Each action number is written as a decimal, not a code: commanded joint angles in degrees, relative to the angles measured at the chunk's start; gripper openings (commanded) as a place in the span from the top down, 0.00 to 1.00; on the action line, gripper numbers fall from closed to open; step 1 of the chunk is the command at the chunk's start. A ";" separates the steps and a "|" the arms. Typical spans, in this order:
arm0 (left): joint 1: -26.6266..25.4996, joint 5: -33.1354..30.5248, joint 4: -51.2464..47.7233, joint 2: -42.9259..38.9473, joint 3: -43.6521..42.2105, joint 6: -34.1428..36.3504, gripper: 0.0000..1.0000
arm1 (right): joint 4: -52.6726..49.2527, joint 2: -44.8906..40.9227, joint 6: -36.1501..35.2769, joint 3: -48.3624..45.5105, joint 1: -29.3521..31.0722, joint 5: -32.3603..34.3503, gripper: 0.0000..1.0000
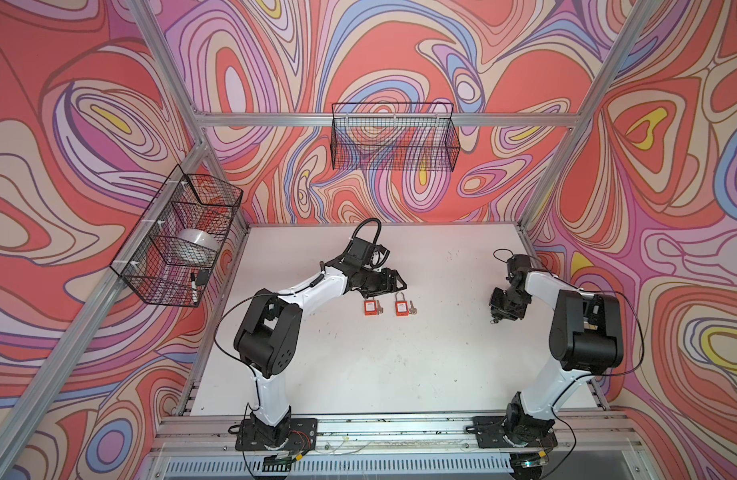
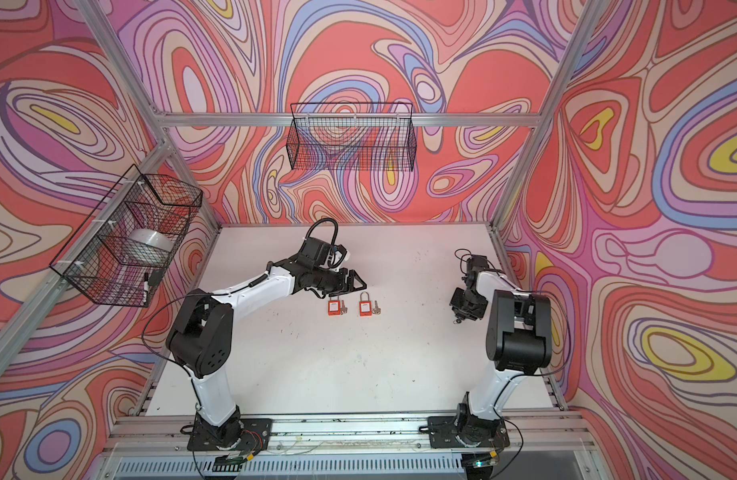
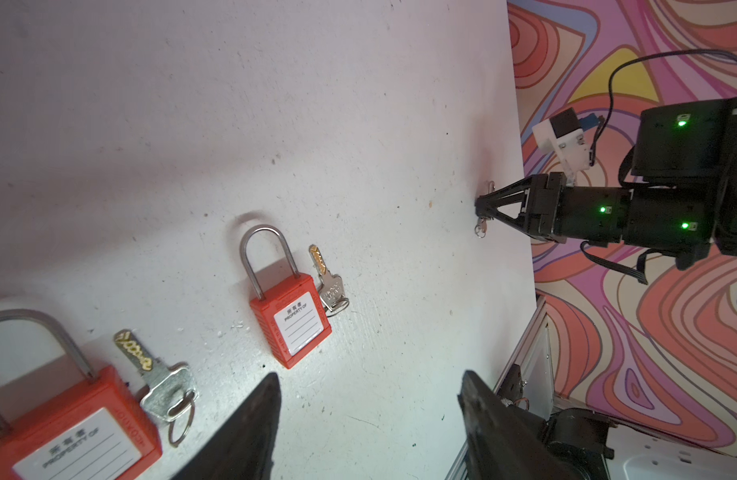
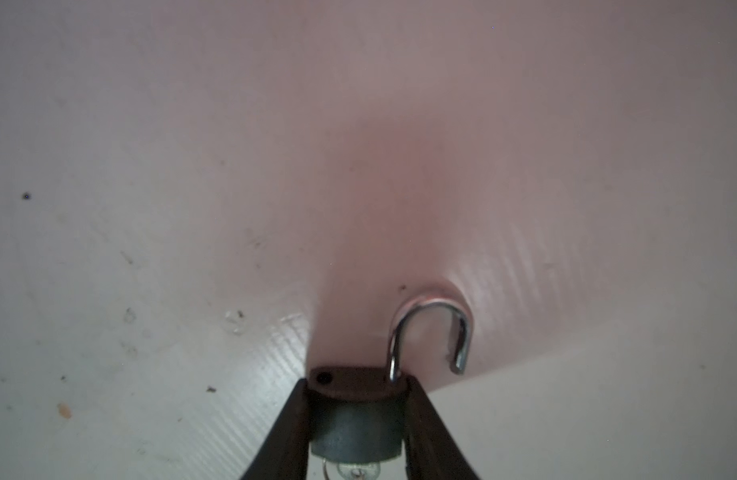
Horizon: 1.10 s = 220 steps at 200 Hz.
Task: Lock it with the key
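The left arm reaches forward and inward over the white table (image 1: 358, 374), forearm nearly level. The left gripper (image 1: 398, 283) hangs above the two orange padlocks (image 1: 370, 308) at mid-table, its jaws spread and holding nothing. The right arm is folded back on itself near the table's right edge, with its wrist bent down so that the right gripper (image 1: 497, 318) points at the tabletop.

In both top views the right gripper's load is only a dark speck. The right wrist view shows it plainly: the fingers (image 4: 425, 415) are clamped on both sides of a small dark padlock (image 4: 354, 428), whose shackle (image 4: 431, 328) is swung open, its free end clear of the body. A key ring (image 4: 354, 471) shows under the body; the key itself cannot be made out.

The left wrist view shows the orange padlocks lying flat with shackles closed and a silver key (image 3: 327, 282) just beside each, well apart from the right gripper
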 commanded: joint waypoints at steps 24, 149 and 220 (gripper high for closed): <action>0.11 4.46 7.63 -1.84 -3.06 -6.74 0.30 | 0.13 -7.52 -3.39 1.56 9.84 -10.26 0.68; 2.48 6.90 13.97 -4.55 -5.92 -13.94 0.37 | -3.82 -5.09 -9.74 18.43 38.21 -18.39 0.68; 2.59 7.41 14.54 -6.23 -7.45 -14.21 0.56 | -3.79 -2.13 -10.60 22.93 40.73 -17.53 0.68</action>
